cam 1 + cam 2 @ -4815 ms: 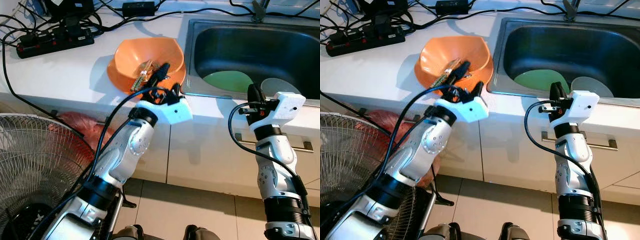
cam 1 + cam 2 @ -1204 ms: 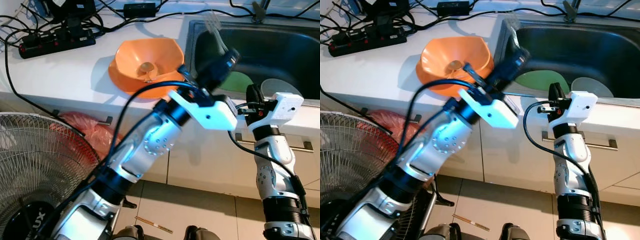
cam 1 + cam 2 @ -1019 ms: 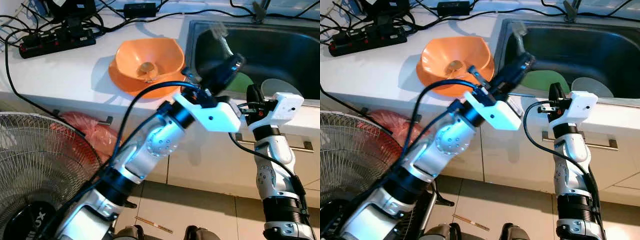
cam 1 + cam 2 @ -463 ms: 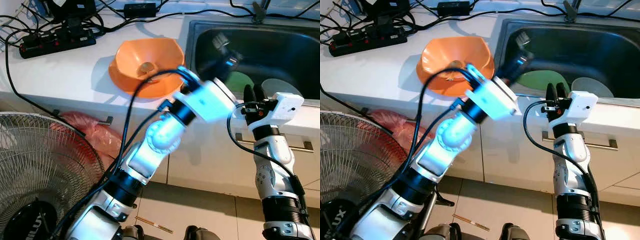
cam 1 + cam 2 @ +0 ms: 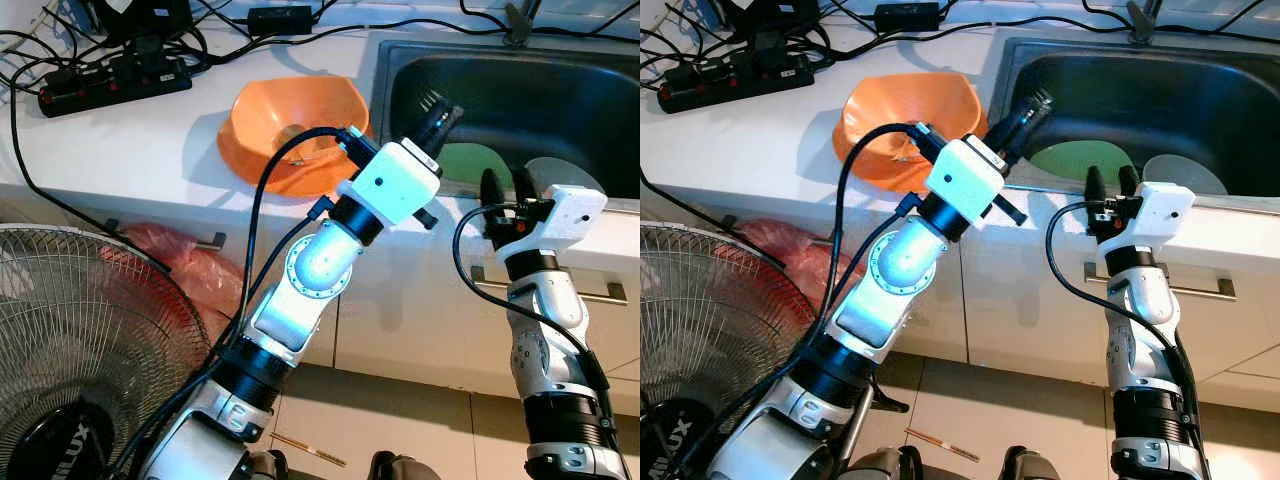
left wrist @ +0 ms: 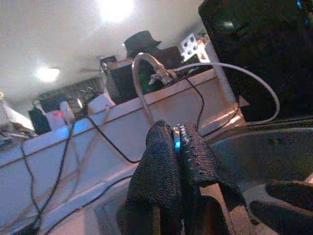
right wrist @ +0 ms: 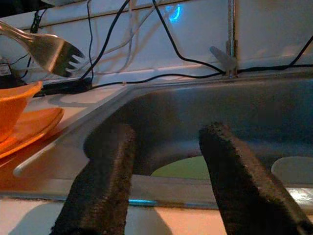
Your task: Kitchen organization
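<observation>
Fork carried over the steel sink

The stainless steel sink [image 5: 600,90] lies below the left gripper [image 6: 175,142], jaws clamped on a silver metal fork [image 7: 46,51]. The right gripper [image 7: 166,181] waits beside it, jaws apart. Best lower before releasing.

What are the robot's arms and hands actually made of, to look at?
Both arms are jointed silver metal tubes with black rings. Each wrist carries a boxy white housing, and a looping black cable runs beside it. The left hand and right hand each end in two long black fingers with a rough, pebbled surface.
</observation>
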